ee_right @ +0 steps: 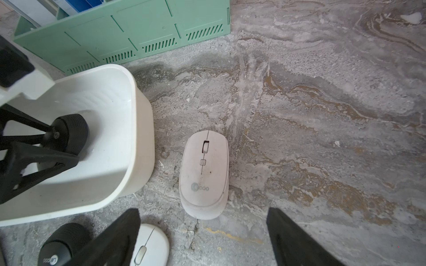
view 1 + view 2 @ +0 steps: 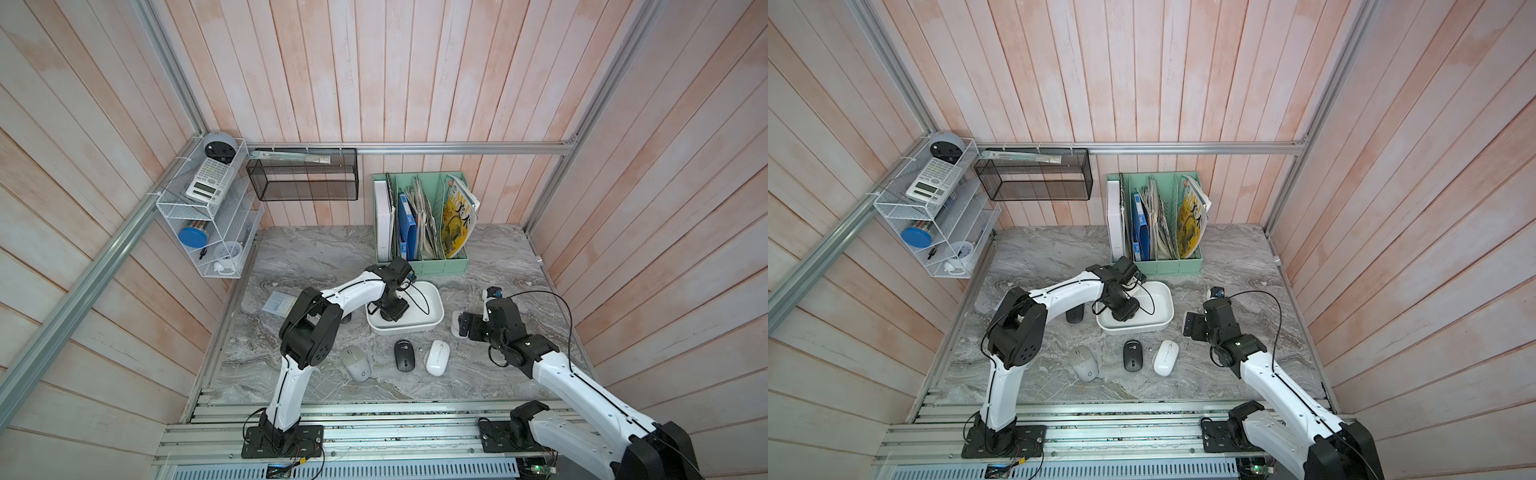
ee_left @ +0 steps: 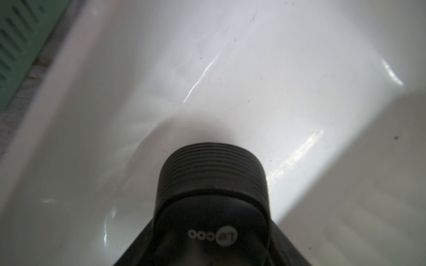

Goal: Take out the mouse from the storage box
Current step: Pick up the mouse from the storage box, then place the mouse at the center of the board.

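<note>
The left gripper (image 1: 63, 144) is down inside the storage box (image 2: 432, 297), a shallow white tub. Its two black fingers (image 1: 41, 161) sit on either side of a black mouse (image 3: 212, 184). Whether they already press on it cannot be told. The mouse is inside the box, low near its white floor.

The right gripper (image 1: 203, 210) hangs wide open and holds nothing. It is above a matte white mouse (image 1: 204, 175) that lies on the marble table (image 2: 316, 257) just beside the box.

Three more mice lie in a row on the table in front of the box: a grey mouse (image 2: 356, 362), a second black mouse (image 2: 404, 355) and a glossy white mouse (image 2: 436, 357). On the box's other side, a dark mouse (image 2: 1074, 314) shows partly from under the left arm. A mint-green file holder (image 2: 419, 266) stands behind the box.
</note>
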